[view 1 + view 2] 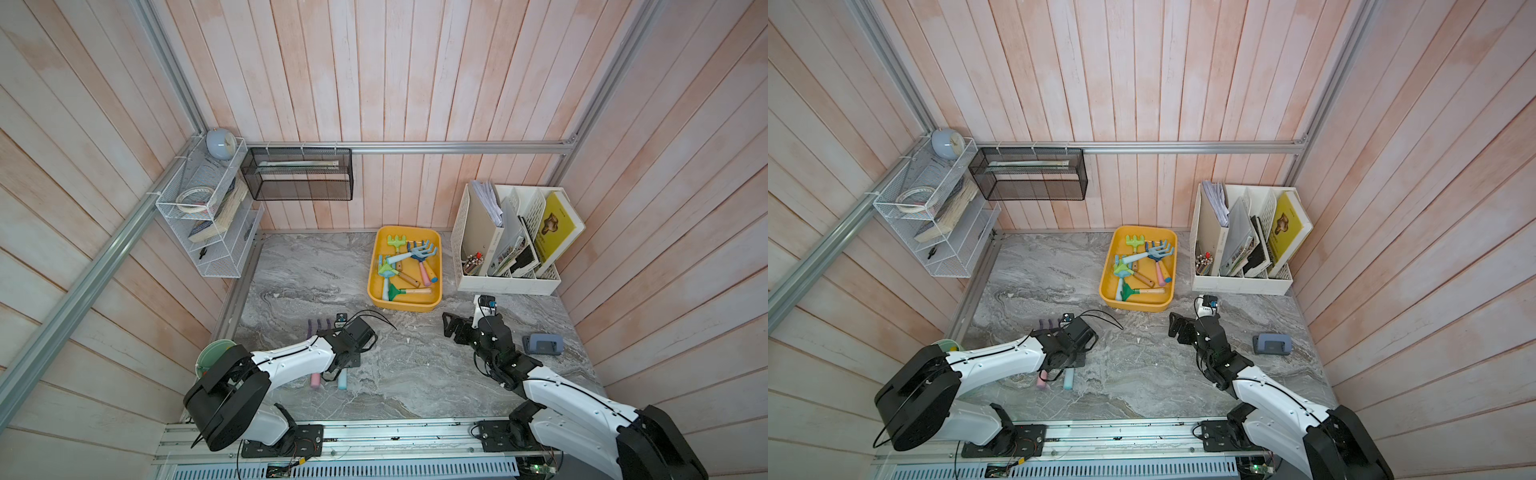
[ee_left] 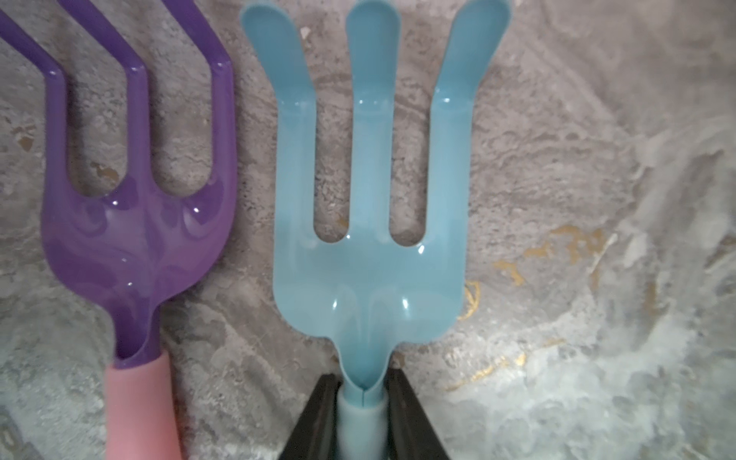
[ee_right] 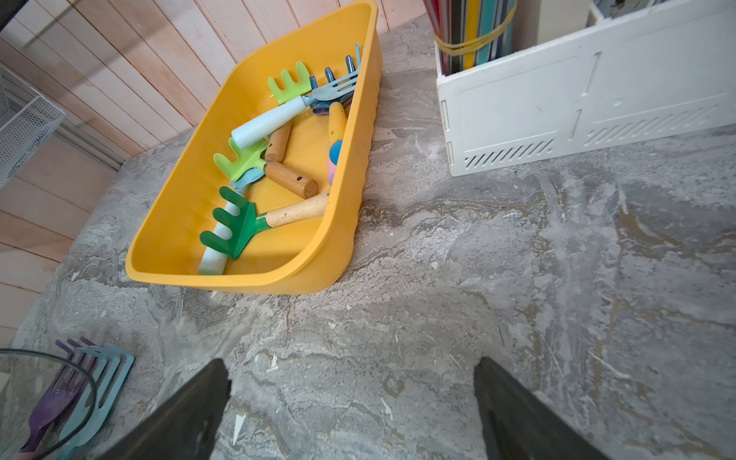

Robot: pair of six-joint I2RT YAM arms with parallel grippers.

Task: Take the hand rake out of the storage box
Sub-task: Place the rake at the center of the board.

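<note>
The yellow-orange storage box (image 1: 405, 306) (image 1: 1136, 306) (image 3: 171, 207) stands at the back of the marble table and holds several hand rakes, among them a dark green one (image 1: 400, 291) (image 3: 235, 227). Two more lie side by side on the table at front left. One is a light blue hand rake (image 2: 370, 271) (image 3: 107, 378); the other is purple with a pink handle (image 2: 131, 243) (image 1: 316, 380). My left gripper (image 2: 363, 382) (image 1: 345, 360) is shut on the light blue rake's neck, both fingers against it. My right gripper (image 3: 352, 370) (image 1: 451, 326) hangs open and empty over bare table, in front of the box.
A white file organizer (image 1: 507, 283) (image 3: 577, 99) stands right of the box. A grey-blue hole punch (image 1: 544, 344) lies to the right of my right arm. A green bucket (image 1: 214, 353) sits at the front left edge. A black mesh basket (image 1: 297, 174) and white wire shelf (image 1: 199, 216) hang on the walls.
</note>
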